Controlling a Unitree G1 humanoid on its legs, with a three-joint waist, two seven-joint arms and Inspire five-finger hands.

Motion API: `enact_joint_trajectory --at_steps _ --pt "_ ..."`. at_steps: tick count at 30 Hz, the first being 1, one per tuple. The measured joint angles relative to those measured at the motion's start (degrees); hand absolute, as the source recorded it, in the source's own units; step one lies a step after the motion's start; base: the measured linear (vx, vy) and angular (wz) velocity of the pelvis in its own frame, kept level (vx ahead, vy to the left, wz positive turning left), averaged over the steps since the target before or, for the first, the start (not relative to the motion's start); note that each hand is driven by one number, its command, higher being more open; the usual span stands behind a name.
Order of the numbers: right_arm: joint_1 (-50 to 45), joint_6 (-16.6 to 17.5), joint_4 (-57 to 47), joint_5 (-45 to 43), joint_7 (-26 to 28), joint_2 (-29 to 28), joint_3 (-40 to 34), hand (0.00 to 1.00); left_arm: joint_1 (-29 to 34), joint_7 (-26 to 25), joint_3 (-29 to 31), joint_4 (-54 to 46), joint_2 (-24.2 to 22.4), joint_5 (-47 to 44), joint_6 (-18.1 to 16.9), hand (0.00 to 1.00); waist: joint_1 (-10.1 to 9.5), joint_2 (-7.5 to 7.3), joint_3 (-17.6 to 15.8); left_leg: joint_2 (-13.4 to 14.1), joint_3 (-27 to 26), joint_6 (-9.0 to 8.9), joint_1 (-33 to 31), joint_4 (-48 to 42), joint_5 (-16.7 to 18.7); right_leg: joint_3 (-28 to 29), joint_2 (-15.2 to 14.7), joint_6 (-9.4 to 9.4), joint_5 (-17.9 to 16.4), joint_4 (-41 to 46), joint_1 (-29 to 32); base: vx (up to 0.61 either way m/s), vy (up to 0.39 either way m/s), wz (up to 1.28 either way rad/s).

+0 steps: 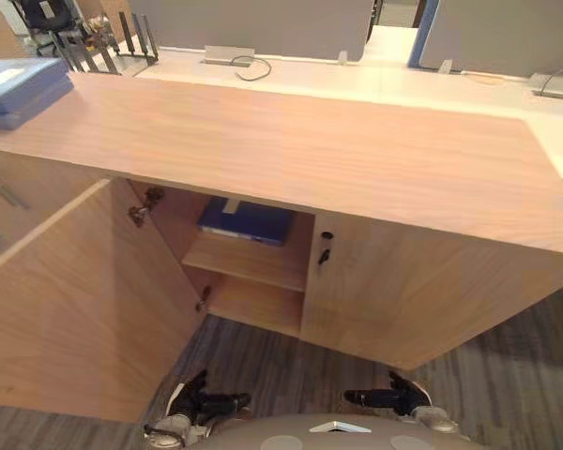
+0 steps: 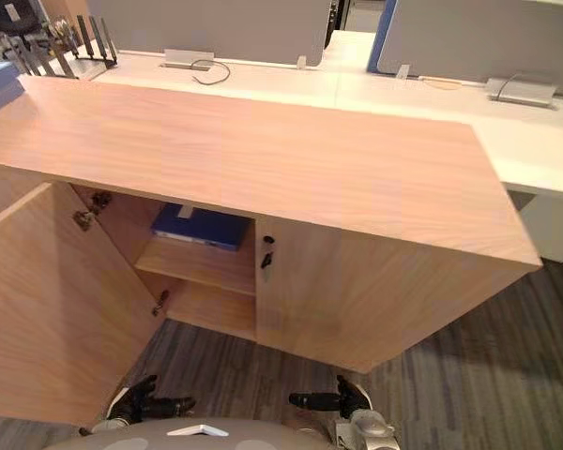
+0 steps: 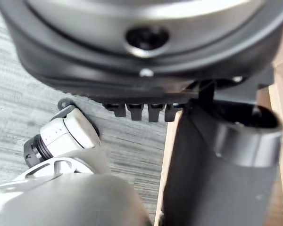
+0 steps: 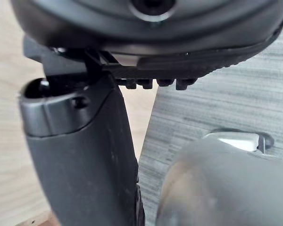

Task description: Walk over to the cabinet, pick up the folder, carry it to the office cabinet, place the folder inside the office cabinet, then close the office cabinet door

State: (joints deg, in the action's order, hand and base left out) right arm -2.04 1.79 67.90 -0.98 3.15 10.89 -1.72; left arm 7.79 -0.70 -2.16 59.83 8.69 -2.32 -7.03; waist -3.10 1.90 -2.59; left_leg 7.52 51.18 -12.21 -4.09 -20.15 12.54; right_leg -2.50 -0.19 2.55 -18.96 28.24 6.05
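Both hands are held low and near, just in front of the robot's body and above the carpet. The left hand is seen at the near left and the right hand at the near right. The two are well apart, and their dark fingers are turned inward towards each other. In the left wrist view the fingers are seen as a loose, level row with the thumb standing apart from them. The right wrist view shows the same: relaxed fingers, the thumb set off to the side. Nothing is held in either hand.

The folder, flat, rectangular and dark blue, is laid on the upper shelf inside the office cabinet. The cabinet is made of pale wood-grain board with a broad, smooth top. Its left door is swung wide open towards the near left, and metal hinges are seen at its inner edge. The right door is closed, and a small dark key is set in its lock. A bare lower shelf is seen below the folder.

A flat blue case is placed on the far left of the top. Beyond the cabinet a white desk is seen with a black wire rack and grey screens. The carpet is grey with fine stripes.
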Motion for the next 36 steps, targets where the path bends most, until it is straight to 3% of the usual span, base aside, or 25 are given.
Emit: enact_joint_trajectory --at_steps 2,3,4,5,6,7,9,10,11,12,14,16,17,18,19,20,21,23,29,32,34,36 --pt "-0.4 0.0 0.5 0.0 -0.3 0.2 -0.1 1.0 1.0 0.0 -0.2 -1.4 -0.1 0.1 -0.1 1.0 -0.07 0.72 0.0 0.0 -0.8 -0.54 -1.5 -0.9 -1.1 -2.7 0.3 -0.53 0.7 -2.1 -1.6 -0.05 -0.093 0.76" --pt "-0.2 0.0 0.5 0.2 -0.9 0.1 0.0 1.0 1.5 0.1 -0.2 -3.0 0.0 0.2 -0.2 1.0 -0.23 0.89 -0.1 0.2 -5.5 0.96 -3.7 1.3 -4.9 -5.2 -0.2 -0.75 2.0 -4.9 -2.3 -0.05 -0.067 1.09" --pt "0.0 0.0 0.5 0.7 -1.2 -0.1 -0.1 1.0 1.4 0.0 -0.4 -4.0 0.0 0.2 -0.2 1.0 -0.26 0.13 0.0 0.7 -11.0 2.4 -5.4 4.1 -8.7 -7.7 -1.2 -1.01 3.6 -7.7 -3.2 -0.01 -0.009 1.22" --pt "0.0 0.0 0.5 0.7 -1.2 -0.2 -0.2 1.0 1.3 -0.1 -0.9 -4.7 0.2 0.2 -0.2 1.0 -0.21 -0.22 -0.2 1.3 -16.1 3.87 -6.0 5.9 -10.6 -9.5 -2.1 -1.3 5.0 -10.2 -3.9 0.16 0.177 1.28" --pt "-0.2 0.1 0.9 0.8 -1.4 -0.5 -1.2 1.0 0.6 -0.1 -1.8 -6.0 0.3 0.2 -0.1 1.0 -0.54 0.08 -0.8 1.8 -31.0 5.63 -9.6 0.0 -8.6 -13.2 -2.9 -1.48 7.4 -13.8 -5.1 0.37 0.424 1.44" --pt "0.5 0.1 0.8 0.8 -1.6 -0.4 -2.5 1.0 0.6 0.1 -2.9 -6.8 0.4 0.2 0.0 1.0 -0.56 1.11 -1.3 4.1 -47.0 8.16 -11.4 -5.8 -5.3 -16.2 -3.4 -1.04 8.3 -15.1 -6.4 0.4 0.502 1.45" --pt "1.0 0.1 0.8 0.7 -2.1 0.0 -3.3 1.0 1.4 0.6 -4.4 -8.3 0.7 0.4 0.1 1.0 -0.09 1.98 -2.0 6.1 -62.5 8.98 -11.3 -4.8 -5.7 -20.7 -4.2 -0.75 8.5 -15.0 -7.6 0.23 0.452 1.39" --pt "1.6 0.1 0.7 0.7 -2.2 -0.8 -3.3 1.0 1.8 1.0 -4.5 -10.0 1.1 0.4 0.1 1.0 -1.07 0.89 -2.5 3.1 -62.4 10.25 -10.4 0.2 -9.3 -22.4 -5.9 -0.66 8.4 -16.0 -7.4 0.1 0.301 1.14" --pt "1.7 0.2 0.4 0.7 -2.2 -1.4 -3.3 1.0 1.7 1.1 -4.6 -10.5 1.6 0.4 0.1 1.0 -1.08 0.15 -2.6 1.1 -62.0 10.43 -9.6 4.8 -11.9 -23.9 -7.1 -0.6 8.8 -17.4 -7.7 0.12 0.187 0.97" --pt "1.8 0.4 -0.2 0.7 -2.2 -2.8 -3.8 1.0 0.8 1.6 -4.5 -10.8 2.4 0.3 0.3 1.0 -0.29 -1.94 -3.2 1.2 -65.1 11.45 -8.9 4.0 -10.3 -27.8 -9.1 0.34 10.3 -19.1 -8.5 0.18 0.158 1.16" --pt "1.3 0.5 -2.0 0.2 -2.4 -3.9 -5.1 1.0 1.0 2.2 -4.8 -10.9 2.1 -0.2 0.9 1.0 0.85 -0.66 -3.2 3.5 -72.5 11.1 -7.0 -2.3 -3.0 -34.2 -10.3 2.05 11.6 -19.8 -11.4 0.25 0.239 1.67" --pt "1.4 0.3 -2.6 0.3 -2.5 -4.3 -6.1 1.0 0.7 2.6 -4.8 -11.5 1.3 -0.8 1.0 1.0 0.78 -0.81 -3.6 0.6 -74.1 12.73 -6.4 1.9 -5.4 -38.9 -12.4 2.77 12.3 -19.0 -12.3 0.05 0.262 1.31" --pt "1.1 0.4 -3.1 0.3 -2.4 -5.1 -6.1 1.0 0.5 2.5 -4.8 -11.6 1.4 -1.6 1.0 1.0 0.58 -2.28 -3.1 -3.2 -72.8 13.15 -5.3 7.7 -7.3 -41.3 -14.6 3.31 12.8 -19.3 -12.3 0.06 0.212 1.06" --pt "0.9 0.4 -3.4 0.3 -2.5 -6.0 -6.2 1.0 0.0 2.6 -4.6 -11.6 1.3 -1.9 1.1 1.0 1.07 -3.25 -2.7 -3.2 -77.7 12.79 -4.6 9.6 -5.9 -43.9 -16.5 4.35 13.9 -19.6 -12.8 0.12 0.151 1.19" --pt "0.9 0.4 -3.5 0.3 -2.5 -6.3 -6.4 1.0 0.1 2.5 -4.5 -11.6 1.2 -1.9 1.2 1.0 1.69 -3.1 -2.8 -2.0 -81.0 12.72 -4.6 9.1 -5.9 -45.2 -16.7 4.17 14.4 -19.5 -13.4 0.11 0.129 1.23" --pt "0.8 0.1 -3.5 0.2 -2.5 -6.5 -6.8 1.0 0.8 2.7 -4.2 -11.6 0.8 -2.1 1.3 1.0 2.1 -2.72 -2.9 -2.6 -81.7 13.92 -4.3 9.8 -8.0 -46.6 -16.8 4.11 14.7 -19.4 -14.1 0.06 0.147 0.89" --pt "0.8 -0.1 -3.5 0.2 -2.5 -6.7 -6.7 1.0 0.8 2.5 -3.7 -12.3 0.4 -2.4 1.3 1.0 1.61 -2.7 -2.9 -3.7 -81.1 14.29 -3.6 11.7 -8.6 -46.0 -16.6 3.19 15.5 -20.2 -14.3 0.06 0.207 0.65" --pt "1.4 0.1 -3.8 0.3 -2.4 -6.8 -6.6 1.0 1.9 2.4 -3.3 -13.1 0.3 -2.8 1.3 1.0 1.56 -2.37 -2.9 -4.5 -80.9 14.89 -2.6 13.7 -9.4 -45.3 -16.0 3.11 16.4 -21.4 -14.5 0.03 0.117 0.09" --pt "1.7 0.2 -5.2 0.6 -2.5 -6.7 -5.5 1.0 6.0 1.5 9.1 -18.5 -4.0 -9.7 1.3 1.0 1.68 -1.58 -2.7 -7.8 -81.2 14.8 3.1 24.0 -14.1 -44.1 -15.2 3.65 17.8 -23.1 -15.1 0.04 0.007 -0.04" --pt "1.7 0.1 -5.3 0.7 -2.3 -6.6 -5.4 1.0 5.2 0.6 19.8 -19.8 -4.1 -15.6 1.4 1.0 1.85 -1.42 -2.6 -7.8 -81.3 14.77 3.9 25.3 -14.9 -44.0 -15.3 3.65 17.8 -23.0 -15.4 0.04 -0.037 -0.03" --pt "1.5 0.1 -5.3 0.8 -2.1 -6.4 -5.1 1.0 3.6 -0.5 26.7 -19.8 -2.5 -18.0 1.8 1.0 1.96 -1.23 -2.7 -7.8 -81.4 14.77 4.7 25.3 -14.9 -43.7 -15.4 3.64 17.8 -23.1 -16.1 0.03 -0.034 -0.04" --pt "1.2 0.1 -5.8 2.1 -1.2 -5.9 -3.9 1.0 0.7 -1.3 33.1 -19.7 3.3 -21.5 2.1 1.0 1.9 -1.13 -2.6 -7.7 -81.6 14.73 5.0 25.3 -14.9 -43.1 -15.3 3.57 17.7 -23.1 -16.3 0.01 -0.031 -0.04"
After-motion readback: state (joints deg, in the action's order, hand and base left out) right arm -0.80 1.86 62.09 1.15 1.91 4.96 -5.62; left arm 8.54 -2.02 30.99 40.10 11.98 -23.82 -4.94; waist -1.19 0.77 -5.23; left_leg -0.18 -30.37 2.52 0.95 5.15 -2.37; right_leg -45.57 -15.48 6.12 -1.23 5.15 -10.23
